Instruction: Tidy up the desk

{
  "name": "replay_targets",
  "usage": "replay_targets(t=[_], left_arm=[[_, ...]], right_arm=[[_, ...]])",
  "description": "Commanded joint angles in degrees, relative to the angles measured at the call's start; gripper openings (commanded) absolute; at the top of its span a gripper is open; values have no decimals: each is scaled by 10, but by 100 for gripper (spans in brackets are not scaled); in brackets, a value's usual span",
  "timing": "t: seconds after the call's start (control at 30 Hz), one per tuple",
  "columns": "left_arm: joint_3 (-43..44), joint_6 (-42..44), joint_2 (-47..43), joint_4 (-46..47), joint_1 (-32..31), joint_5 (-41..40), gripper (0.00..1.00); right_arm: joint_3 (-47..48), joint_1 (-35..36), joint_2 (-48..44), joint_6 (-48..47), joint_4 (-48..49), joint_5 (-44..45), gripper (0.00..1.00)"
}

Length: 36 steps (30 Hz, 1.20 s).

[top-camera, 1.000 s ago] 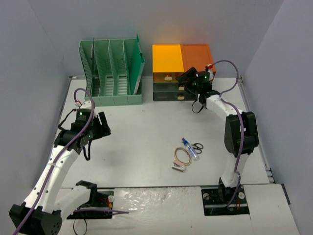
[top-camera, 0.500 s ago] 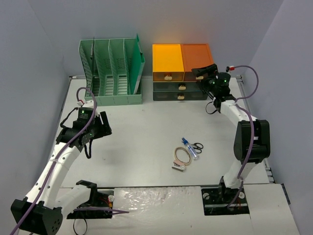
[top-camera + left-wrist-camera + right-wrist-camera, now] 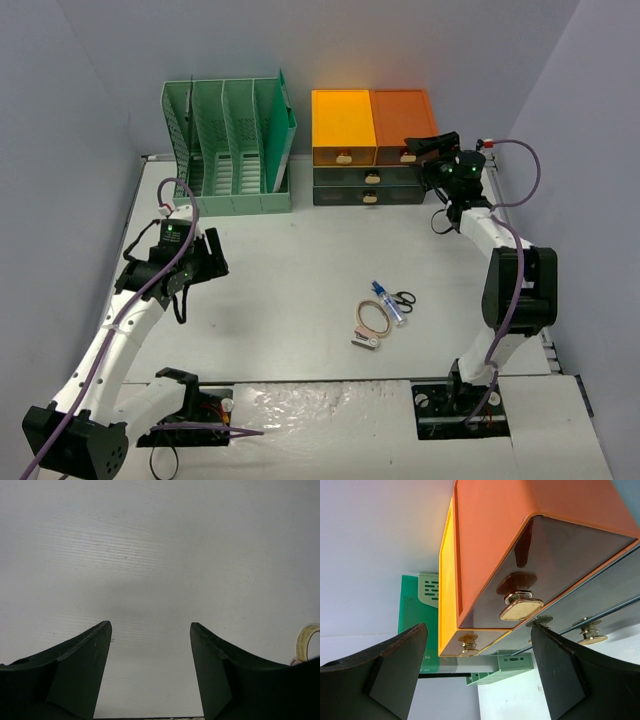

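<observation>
**Counter (image 3: 290, 250) not yet tidied: loose items lie near its middle**

A tape roll (image 3: 374, 320), blue pen (image 3: 388, 302) and scissors (image 3: 403, 298) lie together toward the near edge, none stowed. The green file rack (image 3: 230, 150) and drawer unit (image 3: 372, 150) stand at the far edge. The right gripper (image 3: 477, 627), jaws wide and empty, faces the orange top drawer's knob (image 3: 521, 609). The left gripper (image 3: 150, 627), half open and empty, hovers over bare counter near the left edge. Nearly everything seems left to do.
</observation>
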Motion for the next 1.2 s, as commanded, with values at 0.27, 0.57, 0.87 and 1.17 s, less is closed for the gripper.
replay_targets(t=[0.27,0.57,0.87,1.17], left_arm=[[18,18,2,9,-3,0,61],[23,21,8,7,-3,0,61],[24,27,11,2,-3,-2,61],[24,28,13,2,-3,0,61]], right_arm=[[-32,-15,22,68,141,-31,76],[-32,-17,60,104,210,-38,60],[-32,-17,78,113,231,-41,46],[-42,-17,77,105,233,-45,12]])
